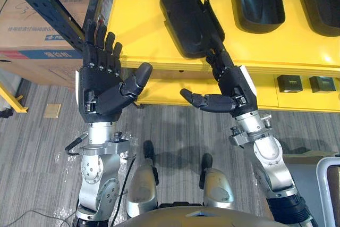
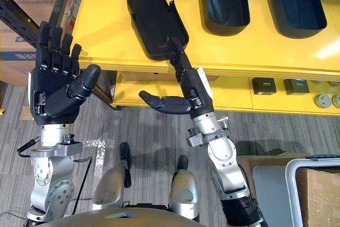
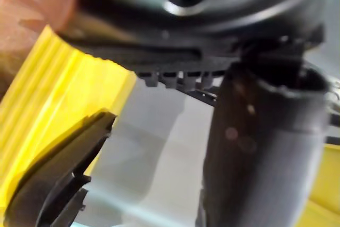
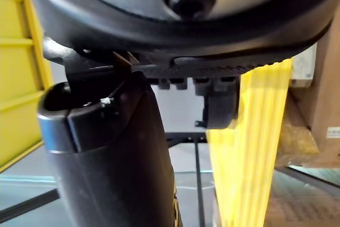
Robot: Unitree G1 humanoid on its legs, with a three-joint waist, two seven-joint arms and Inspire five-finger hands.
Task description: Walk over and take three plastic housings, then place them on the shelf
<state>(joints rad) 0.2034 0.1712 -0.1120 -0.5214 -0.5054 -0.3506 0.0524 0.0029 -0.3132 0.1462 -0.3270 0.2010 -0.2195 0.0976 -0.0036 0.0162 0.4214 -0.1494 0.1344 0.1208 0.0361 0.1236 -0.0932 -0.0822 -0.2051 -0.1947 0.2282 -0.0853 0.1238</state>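
touching the near housing point(image 1: 183, 17), straight-fingered right hand point(image 1: 236, 91), tips indistinct; left hand point(image 1: 101, 86) spread

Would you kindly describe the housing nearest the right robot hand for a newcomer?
Find the yellow shelf with three black housings. Yours is the leftmost housing, the only one askew and near the front edge, by the right robot hand.

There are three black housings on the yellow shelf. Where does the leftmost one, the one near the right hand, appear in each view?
Left eye view: leftmost housing, top centre, just above the right hand.
Right eye view: leftmost housing, top, left of centre.
Left wrist view: probably the dark notched edge in the lower left corner.
Right wrist view: I cannot make it out.
Shared landmark: the yellow shelf under it.
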